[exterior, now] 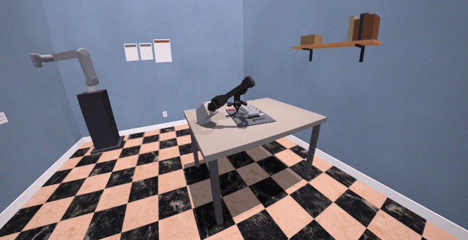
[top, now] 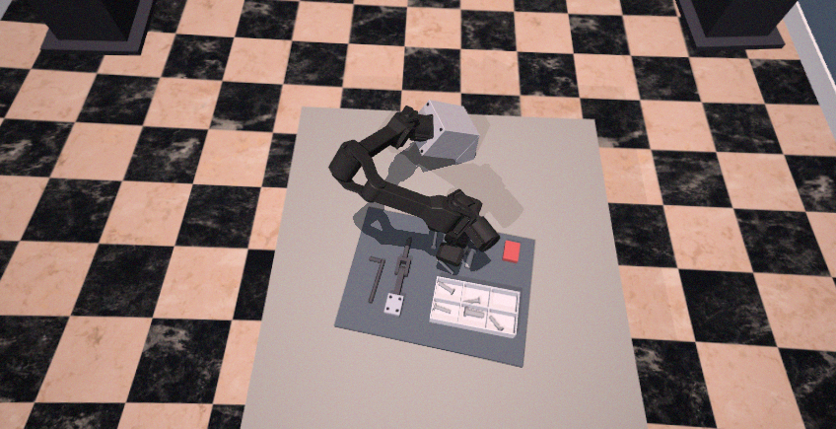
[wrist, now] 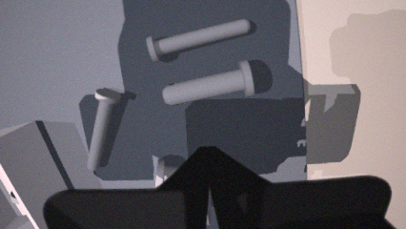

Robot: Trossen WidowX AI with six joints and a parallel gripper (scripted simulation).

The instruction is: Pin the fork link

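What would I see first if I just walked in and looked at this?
Probably the black robot arm bending over a dark grey mat on the table, its gripper shut and holding nothing. Next, the little red block at the mat's far corner, and the white parts box with pins in it. Up close, loose grey pins lie on the mat.

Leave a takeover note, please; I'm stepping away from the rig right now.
Gripper: shut, holding nothing, over the mat's far edge beside the red block.
Loose pins lie on the mat below it; more sit in the parts box.
Fork link and eye plate lie left of the box, with no pin visibly through them.
Done: nothing visible yet.
Left: pick the 12 mm pin, push it through both cheeks and eye, head on the box side.
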